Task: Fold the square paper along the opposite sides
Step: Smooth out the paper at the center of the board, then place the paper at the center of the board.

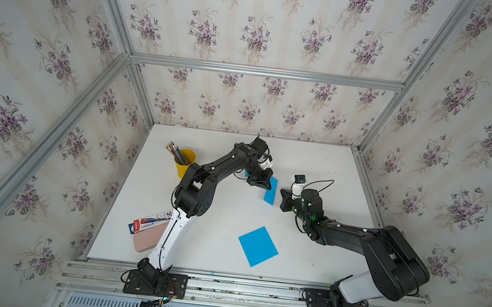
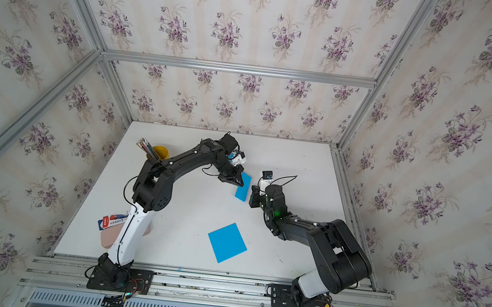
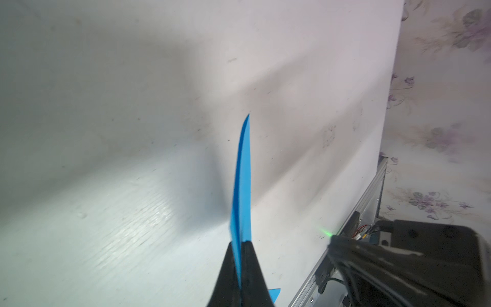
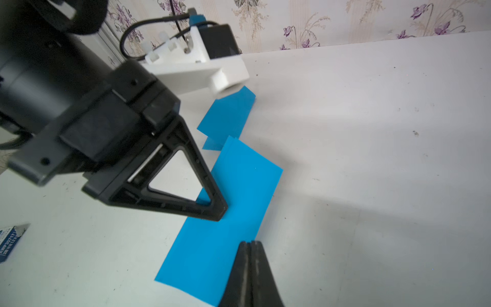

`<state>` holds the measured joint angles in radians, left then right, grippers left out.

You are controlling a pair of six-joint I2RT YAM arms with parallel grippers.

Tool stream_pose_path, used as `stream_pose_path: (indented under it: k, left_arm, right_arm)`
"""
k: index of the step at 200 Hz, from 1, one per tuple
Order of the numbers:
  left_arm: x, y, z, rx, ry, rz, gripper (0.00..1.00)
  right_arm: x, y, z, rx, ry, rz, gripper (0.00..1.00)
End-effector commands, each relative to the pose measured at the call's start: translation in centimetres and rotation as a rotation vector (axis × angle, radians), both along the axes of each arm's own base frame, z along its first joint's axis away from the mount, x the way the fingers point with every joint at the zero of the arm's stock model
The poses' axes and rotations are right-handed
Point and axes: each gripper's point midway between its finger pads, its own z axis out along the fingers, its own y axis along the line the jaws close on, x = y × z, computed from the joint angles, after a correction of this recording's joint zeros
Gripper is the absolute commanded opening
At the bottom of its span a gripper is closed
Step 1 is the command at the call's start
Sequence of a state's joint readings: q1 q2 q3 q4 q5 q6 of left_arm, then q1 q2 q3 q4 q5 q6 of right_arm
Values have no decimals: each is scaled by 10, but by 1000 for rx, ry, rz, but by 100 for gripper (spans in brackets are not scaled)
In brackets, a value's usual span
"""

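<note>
1. In both top views: yellow cup point(image 1: 184, 166) holding pencils point(image 1: 174, 151), far left; folded paper point(image 1: 270, 194) mid-tabletop point(image 1: 225, 209), open room around.
2. Left wrist view: left tool point(image 3: 240, 255) clenched on its edge.
3. Right wrist view: right tool point(image 4: 249, 252) clenched, empty, at folded paper's edge.

At eight o'clock, a white arm link point(image 1: 168, 237) partly hides the pink rectangular pouch point(image 1: 146, 243), and print on the red-and-blue pen packet point(image 1: 148, 224) is unreadably small.
</note>
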<state>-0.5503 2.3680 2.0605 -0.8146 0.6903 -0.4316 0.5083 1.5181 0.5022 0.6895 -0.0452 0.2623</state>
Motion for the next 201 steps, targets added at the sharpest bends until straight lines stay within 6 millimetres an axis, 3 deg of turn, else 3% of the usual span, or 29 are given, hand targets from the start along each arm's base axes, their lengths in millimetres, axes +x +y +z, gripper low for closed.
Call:
stream_pose_path:
  k: [1,23,59,101,130,157,182,201]
  left_arm:
    - [11,-14,27,-106,-53,16,0]
    - [9,-21,51,-199,-96,-39,0]
    - [3,-19,85,-327,-176,-104,0]
    - [2,-20,111,-431,-217,-132,0]
    - [-1,-24,121,-493,-214,-143,0]
    - [-3,-25,128,-533,-217,-150,0]
    - [-4,-24,130,-537,-220,-155,0]
    - [-3,-22,131,-538,-222,-153,0]
  right_arm:
    - [1,2,17,124,9,6,0]
    - [2,-6,34,306,59,45,9]
    - [2,-21,64,614,115,154,33]
    - [4,-11,86,755,138,233,51]
    - [10,-10,85,778,156,225,61]
    - [16,-9,89,792,157,230,59]
    - [17,-6,95,824,155,257,44]
    - [18,-4,98,840,152,272,27]
